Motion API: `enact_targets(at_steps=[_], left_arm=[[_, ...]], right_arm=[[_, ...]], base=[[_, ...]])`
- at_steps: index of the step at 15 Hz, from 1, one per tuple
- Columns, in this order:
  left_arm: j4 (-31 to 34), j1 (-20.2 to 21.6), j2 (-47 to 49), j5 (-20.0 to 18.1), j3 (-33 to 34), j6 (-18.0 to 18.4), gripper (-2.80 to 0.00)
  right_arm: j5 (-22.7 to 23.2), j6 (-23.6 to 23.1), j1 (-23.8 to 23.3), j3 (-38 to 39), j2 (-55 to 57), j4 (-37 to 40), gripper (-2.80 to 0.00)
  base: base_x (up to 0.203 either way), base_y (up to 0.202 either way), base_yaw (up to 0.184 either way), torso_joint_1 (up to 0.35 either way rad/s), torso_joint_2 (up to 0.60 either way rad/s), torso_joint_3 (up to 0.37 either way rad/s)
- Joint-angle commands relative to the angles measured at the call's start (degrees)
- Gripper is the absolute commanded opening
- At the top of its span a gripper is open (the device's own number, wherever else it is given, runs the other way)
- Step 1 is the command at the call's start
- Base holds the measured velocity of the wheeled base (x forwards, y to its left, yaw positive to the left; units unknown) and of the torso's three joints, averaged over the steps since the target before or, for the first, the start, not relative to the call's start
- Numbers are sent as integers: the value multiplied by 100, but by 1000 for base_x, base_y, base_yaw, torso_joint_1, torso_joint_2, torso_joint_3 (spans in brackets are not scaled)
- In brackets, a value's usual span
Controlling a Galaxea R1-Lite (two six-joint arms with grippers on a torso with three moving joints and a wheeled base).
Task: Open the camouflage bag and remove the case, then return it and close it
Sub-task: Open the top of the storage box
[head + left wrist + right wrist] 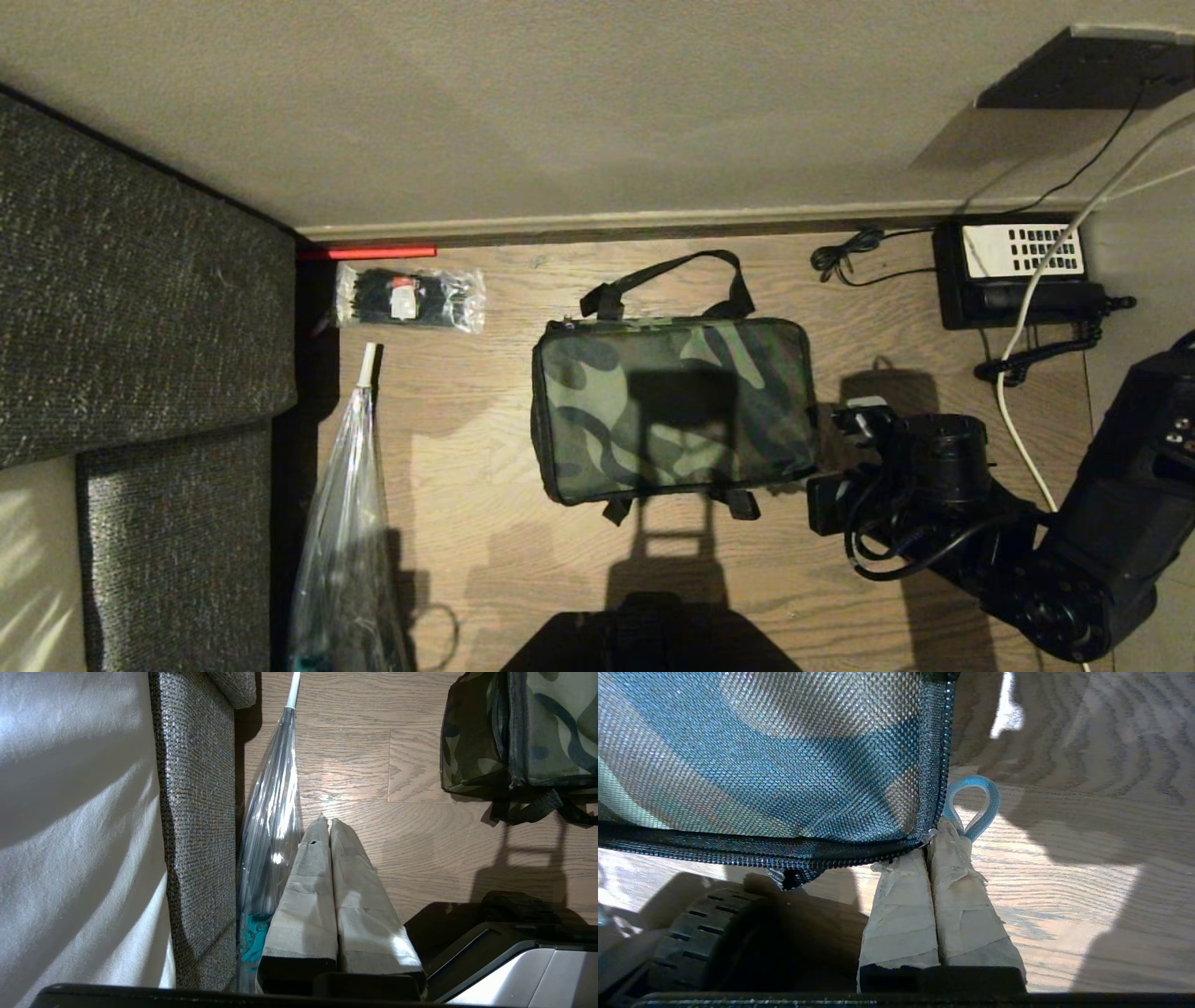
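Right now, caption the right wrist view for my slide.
Right gripper shut on the blue zipper pull loop at a corner of the partly unzipped camouflage bag, above the wood floor.

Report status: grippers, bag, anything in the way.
Right gripper shut on light blue zipper pull loop at corner of partly unzipped green-and-black camouflage fabric bag. Left gripper shut, parked over floor. Nothing blocking.

Wooden floor (467, 485) carries the camouflage bag (672, 411), tie packet (411, 299), desk phone (1013, 271).

A clear packet of black ties (409, 299), a folded clear umbrella (347, 523) and a desk phone (1018, 273) lie on the wood floor (467, 485).
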Motion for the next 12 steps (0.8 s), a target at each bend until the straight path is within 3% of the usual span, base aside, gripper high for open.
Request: enact_targets(at_steps=[1, 8, 12], left_arm=[[0, 0, -12, 4, 18, 0, -280], [2, 0, -12, 2, 18, 0, -280], [2, 0, -20, 2, 18, 0, -280]], right_arm=[[23, 15, -3, -45, 6, -120, 0], [118, -112, -3, 223, -16, -145, 0], [790, -1004, -338, 447, -34, -64, 0]], base=[[0, 0, 0, 0, 0, 0], [0, 0, 0, 0, 0, 0], [0, 0, 0, 0, 0, 0]])
